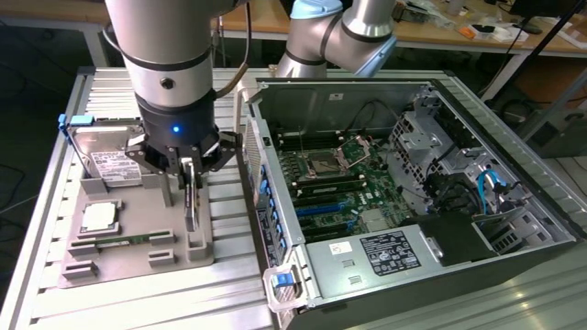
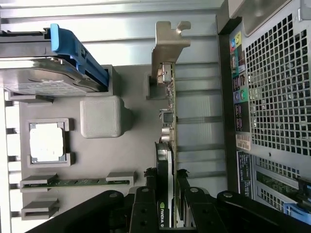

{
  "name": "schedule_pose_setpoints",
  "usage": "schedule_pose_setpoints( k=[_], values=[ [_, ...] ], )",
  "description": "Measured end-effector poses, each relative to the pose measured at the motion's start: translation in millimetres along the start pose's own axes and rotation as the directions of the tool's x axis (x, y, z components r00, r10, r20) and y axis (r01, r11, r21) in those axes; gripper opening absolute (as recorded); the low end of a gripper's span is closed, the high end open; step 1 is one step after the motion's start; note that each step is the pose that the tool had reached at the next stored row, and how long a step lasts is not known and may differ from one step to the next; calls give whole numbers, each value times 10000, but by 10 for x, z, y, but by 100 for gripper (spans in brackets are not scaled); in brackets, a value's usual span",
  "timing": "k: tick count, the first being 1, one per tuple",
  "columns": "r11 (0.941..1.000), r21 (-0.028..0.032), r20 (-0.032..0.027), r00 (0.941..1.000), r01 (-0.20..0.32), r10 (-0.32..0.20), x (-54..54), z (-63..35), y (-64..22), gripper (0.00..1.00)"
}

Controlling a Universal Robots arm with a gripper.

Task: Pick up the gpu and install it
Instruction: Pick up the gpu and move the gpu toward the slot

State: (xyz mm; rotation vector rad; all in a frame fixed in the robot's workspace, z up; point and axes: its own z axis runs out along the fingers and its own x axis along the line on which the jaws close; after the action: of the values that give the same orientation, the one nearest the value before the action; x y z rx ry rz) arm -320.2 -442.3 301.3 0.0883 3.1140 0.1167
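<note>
The gpu point(image 1: 190, 206) is a thin dark card standing on edge over the right side of the grey holder tray point(image 1: 137, 265), in the exterior view's left half. My gripper point(image 1: 189, 172) points straight down and is shut on the card's top edge. In the wrist view the gpu point(image 2: 170, 102) shows edge-on, its silvery bracket point(image 2: 167, 46) at the far end. My gripper point(image 2: 166, 175) has a black finger pressed on each side of the card. Whether the card's lower edge still touches the tray, I cannot tell.
The tray also carries a silver hard drive in a blue frame point(image 1: 106, 161), a CPU point(image 1: 99, 216) and a green RAM stick point(image 1: 119, 240). The open computer case point(image 1: 440, 96) lies to the exterior view's right, motherboard point(image 1: 339, 179) exposed with blue slots point(image 1: 321, 210). Its perforated rear wall point(image 2: 272, 82) runs beside the card.
</note>
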Motion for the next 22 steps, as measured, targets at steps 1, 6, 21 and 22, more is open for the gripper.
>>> schedule_pose_setpoints(
  k=[1, 6, 21, 22],
  values=[
    [10000, 1, -1, 10000, 0, 0, -1, -40, 3, 27],
    [10000, -3, 3, 10000, 0, 0, -3, -110, 9, 27],
    [10000, 0, 0, 10000, 0, 0, -3, -147, 11, 27],
    [10000, 0, 0, 10000, 0, 0, -3, -156, 12, 27]
  ],
)
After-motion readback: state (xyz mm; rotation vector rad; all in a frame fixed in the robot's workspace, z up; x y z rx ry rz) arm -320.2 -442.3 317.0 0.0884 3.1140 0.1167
